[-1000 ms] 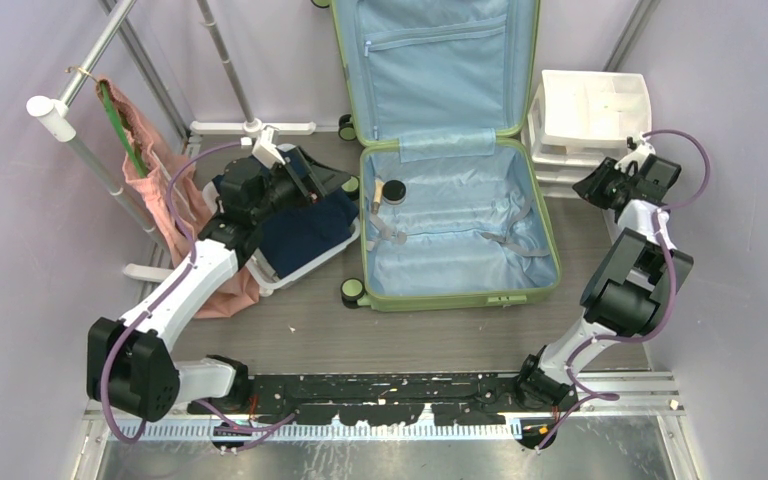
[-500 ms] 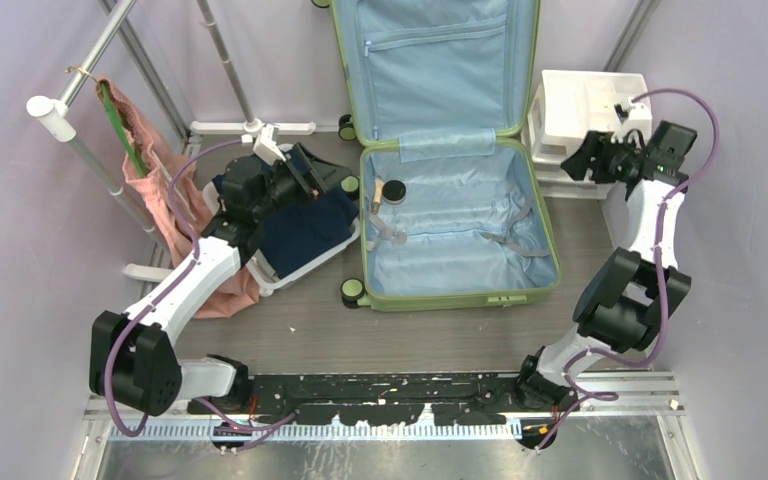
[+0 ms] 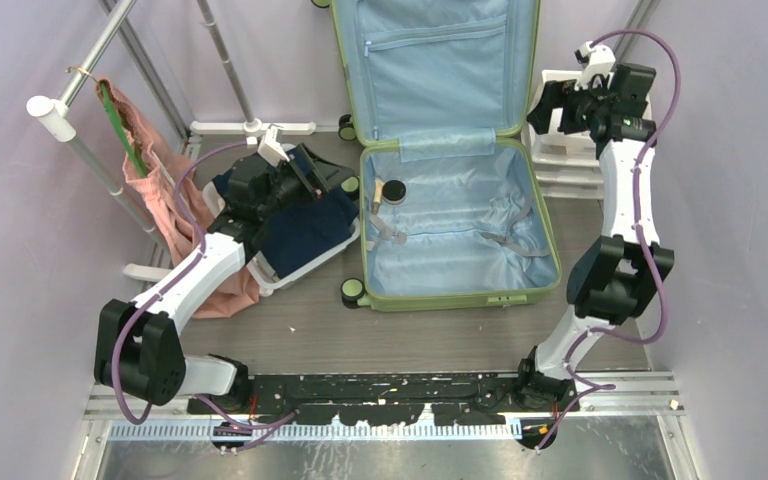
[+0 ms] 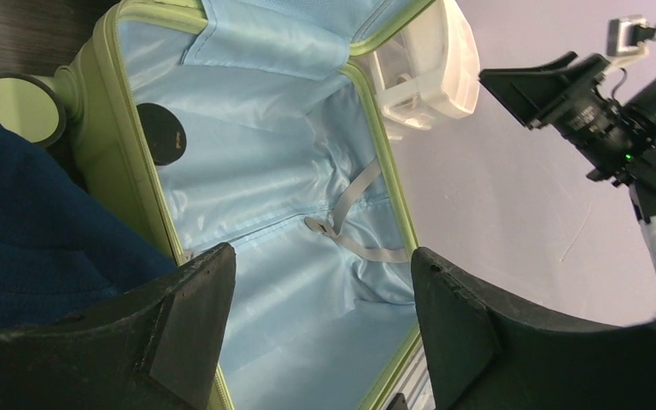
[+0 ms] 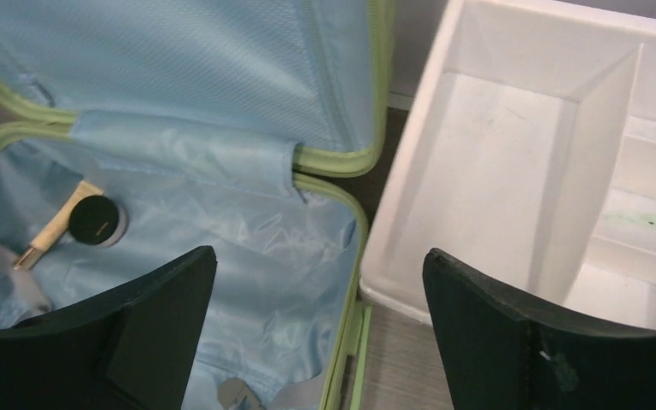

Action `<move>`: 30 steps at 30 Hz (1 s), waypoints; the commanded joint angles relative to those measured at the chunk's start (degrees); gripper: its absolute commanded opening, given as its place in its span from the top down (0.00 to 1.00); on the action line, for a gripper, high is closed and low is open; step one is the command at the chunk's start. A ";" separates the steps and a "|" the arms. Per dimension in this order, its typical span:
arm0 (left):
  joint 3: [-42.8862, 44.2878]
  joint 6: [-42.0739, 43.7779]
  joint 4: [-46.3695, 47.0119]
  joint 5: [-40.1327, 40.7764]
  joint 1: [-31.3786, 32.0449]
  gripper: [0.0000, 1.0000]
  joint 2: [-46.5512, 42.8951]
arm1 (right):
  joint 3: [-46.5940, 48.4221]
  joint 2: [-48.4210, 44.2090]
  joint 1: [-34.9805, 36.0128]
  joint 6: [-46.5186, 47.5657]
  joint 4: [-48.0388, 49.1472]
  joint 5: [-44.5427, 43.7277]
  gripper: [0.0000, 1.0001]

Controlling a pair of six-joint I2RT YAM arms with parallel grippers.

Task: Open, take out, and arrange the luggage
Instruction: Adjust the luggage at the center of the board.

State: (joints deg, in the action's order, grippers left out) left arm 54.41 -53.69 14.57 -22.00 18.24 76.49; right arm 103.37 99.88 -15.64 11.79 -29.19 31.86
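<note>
In the middle the luggage (image 3: 460, 235) lies open, lid upright; our left gripper (image 4: 323, 258) hangs wide and empty over navy cloth (image 3: 305, 232), our right gripper (image 5: 318, 258) wide and empty above the drawers' (image 5: 512, 154) edge

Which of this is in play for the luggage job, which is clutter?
Job: luggage, open; black round jar and tube inside it.
Lying about, as far as shown: navy garment in white basket, drawer unit, pink garment, clothes rack.

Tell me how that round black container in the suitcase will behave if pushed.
The round black container looks rigid and small, so probably light. Lying flat on the suitcase lining, which looks glossy, it would likely slide, not roll.
</note>
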 commanded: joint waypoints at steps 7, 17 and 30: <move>0.68 -0.76 3.71 1.31 -0.22 0.25 -1.01 | 14.23 11.43 4.28 -3.42 -1.96 -17.14 0.33; 1.12 -0.89 3.36 2.01 -0.13 0.26 -0.31 | 16.30 14.12 6.56 -3.52 -1.87 -22.95 0.64; 1.75 -0.63 3.19 1.65 -0.05 0.26 -0.17 | 10.25 8.55 6.59 -4.15 -0.29 -25.10 0.89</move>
State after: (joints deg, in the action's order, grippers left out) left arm 54.41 -54.24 14.66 -20.53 18.26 76.86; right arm 115.37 114.02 -9.41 7.55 -31.20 8.01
